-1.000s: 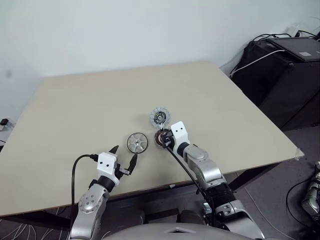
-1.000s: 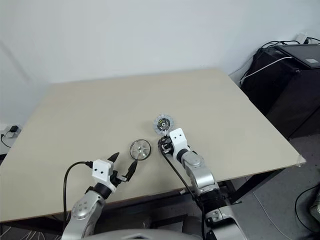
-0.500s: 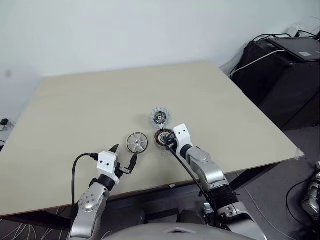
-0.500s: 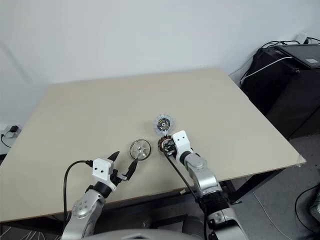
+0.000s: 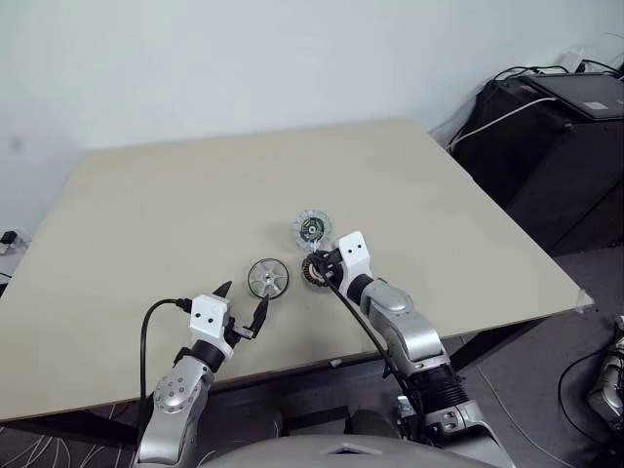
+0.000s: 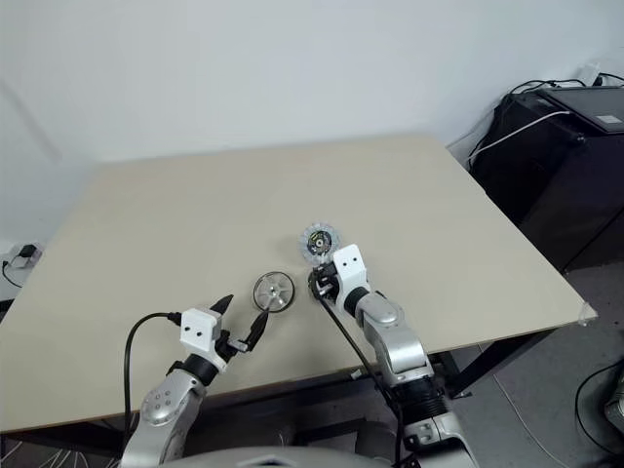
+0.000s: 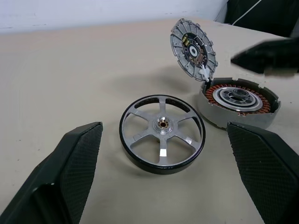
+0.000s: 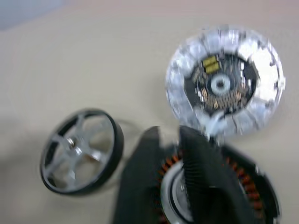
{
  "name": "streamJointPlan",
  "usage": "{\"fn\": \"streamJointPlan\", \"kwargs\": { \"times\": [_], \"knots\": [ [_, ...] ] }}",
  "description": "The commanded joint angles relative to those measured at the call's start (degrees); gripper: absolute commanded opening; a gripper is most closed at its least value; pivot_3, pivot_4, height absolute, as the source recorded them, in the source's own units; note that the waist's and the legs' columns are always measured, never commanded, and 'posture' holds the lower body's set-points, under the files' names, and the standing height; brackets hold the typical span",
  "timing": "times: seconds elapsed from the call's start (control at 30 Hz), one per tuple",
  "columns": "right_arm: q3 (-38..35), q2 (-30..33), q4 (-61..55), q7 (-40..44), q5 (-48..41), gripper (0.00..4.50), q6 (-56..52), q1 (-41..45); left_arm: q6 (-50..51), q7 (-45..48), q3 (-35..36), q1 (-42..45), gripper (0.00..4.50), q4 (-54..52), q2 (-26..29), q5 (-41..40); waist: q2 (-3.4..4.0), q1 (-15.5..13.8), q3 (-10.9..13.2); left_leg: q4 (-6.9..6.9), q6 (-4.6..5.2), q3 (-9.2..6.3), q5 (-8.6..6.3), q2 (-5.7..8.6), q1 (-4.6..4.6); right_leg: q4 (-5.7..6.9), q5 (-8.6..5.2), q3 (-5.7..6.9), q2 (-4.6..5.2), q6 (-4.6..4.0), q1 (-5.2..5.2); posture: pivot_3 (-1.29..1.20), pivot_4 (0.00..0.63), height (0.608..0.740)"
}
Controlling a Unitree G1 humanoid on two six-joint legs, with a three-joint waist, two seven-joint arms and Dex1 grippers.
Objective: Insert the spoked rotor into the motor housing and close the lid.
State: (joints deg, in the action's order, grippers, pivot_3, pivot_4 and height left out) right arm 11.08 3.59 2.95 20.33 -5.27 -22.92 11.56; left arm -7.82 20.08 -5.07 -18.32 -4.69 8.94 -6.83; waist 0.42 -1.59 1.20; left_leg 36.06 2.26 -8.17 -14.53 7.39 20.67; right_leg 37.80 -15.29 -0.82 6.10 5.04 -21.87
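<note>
The spoked rotor [image 7: 162,134], a shiny silver wheel in a dark rim, lies flat on the table. My left gripper [image 5: 242,300] stands open just short of it, with nothing between its fingers. Right of the rotor sits the motor housing [image 7: 238,100], with copper windings around a pale centre. The lid [image 7: 193,49] stands tilted up at the housing's far edge, its dark face toward me. My right gripper [image 8: 170,133] hovers over the housing's far side, shut, and nothing shows between its fingers [image 8: 205,177].
The beige table [image 5: 175,185] has its front edge just under my arms. Its right edge runs beside black equipment with cables [image 5: 556,136] on the floor. A white wall stands behind the table.
My right gripper has risen a little over the housing. The left gripper, rotor, housing and lid have not moved.
</note>
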Motion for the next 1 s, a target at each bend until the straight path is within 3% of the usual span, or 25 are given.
{"fn": "streamJointPlan", "kwargs": {
  "times": [0.03,0.43,1.0],
  "knots": [
    [2.41,0.66,-2.26,-3.88,4.89,0.04,-2.69,1.93,-0.89,-0.02,-0.01,0.73,4.50,-0.27,-0.14,0.02,0.00,-0.04,0.00,0.00,0.00,0.00,0.00,0.00,0.00,0.00,0.00,0.00,0.00,0.00,-0.01,0.00,0.000,0.740],
    [4.78,2.42,1.07,-8.73,12.72,0.04,-11.86,6.17,-1.17,-0.25,0.08,0.35,4.50,-0.16,-0.31,0.11,-0.01,-0.07,0.01,0.00,-0.01,0.00,0.00,0.00,0.02,-0.01,0.00,0.00,0.00,-0.01,-0.03,0.00,0.000,0.740],
    [5.33,2.46,3.22,-7.51,12.71,0.04,-13.77,5.59,-1.34,-0.16,0.38,-0.11,4.50,-0.40,-0.26,-0.09,-0.02,-0.03,0.02,0.00,-0.01,0.00,0.00,0.00,0.02,-0.01,0.00,0.00,0.00,-0.01,-0.03,0.00,0.000,0.740]
  ]
}}
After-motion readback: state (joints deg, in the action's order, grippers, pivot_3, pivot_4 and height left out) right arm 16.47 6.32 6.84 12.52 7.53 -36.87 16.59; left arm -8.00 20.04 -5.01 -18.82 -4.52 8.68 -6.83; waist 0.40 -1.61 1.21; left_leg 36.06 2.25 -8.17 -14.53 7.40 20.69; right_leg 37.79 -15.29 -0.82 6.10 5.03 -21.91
